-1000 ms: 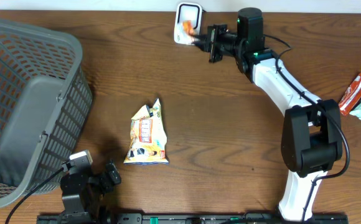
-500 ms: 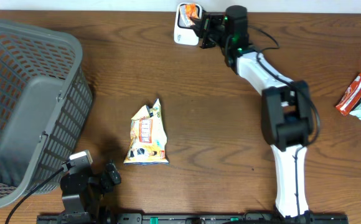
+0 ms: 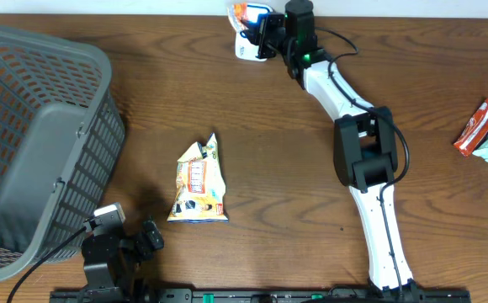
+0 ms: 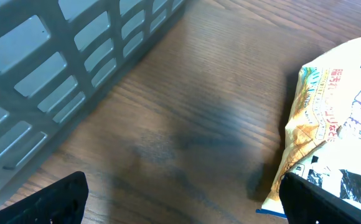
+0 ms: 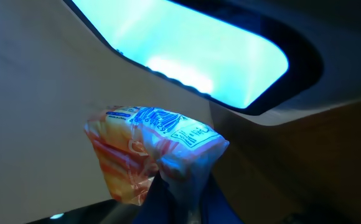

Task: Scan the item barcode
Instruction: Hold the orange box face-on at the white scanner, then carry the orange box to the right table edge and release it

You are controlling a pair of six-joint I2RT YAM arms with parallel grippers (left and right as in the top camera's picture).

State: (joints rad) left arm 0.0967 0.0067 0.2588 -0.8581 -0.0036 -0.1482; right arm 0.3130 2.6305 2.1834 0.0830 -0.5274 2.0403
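Firmly pinched in right gripper (image 5: pixel 171 190), orange packet (image 5: pixel 146 146), close to glowing scanner (image 5: pixel 199 53)

Place: mock shop checkout, lab-style setup
Giveaways: grey basket (image 3: pixel 50 143), glowing barcode scanner (image 3: pixel 242 53), snack bags (image 3: pixel 200 183)
Also: robot arm (image 3: pixel 345 93) working over a wooden table (image 3: pixel 311 194)

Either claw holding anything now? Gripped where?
The right claw is shut on a small orange packet, pinching it by one end, the rest sticking out in front of the scanner. The left claw is open and holds nothing.
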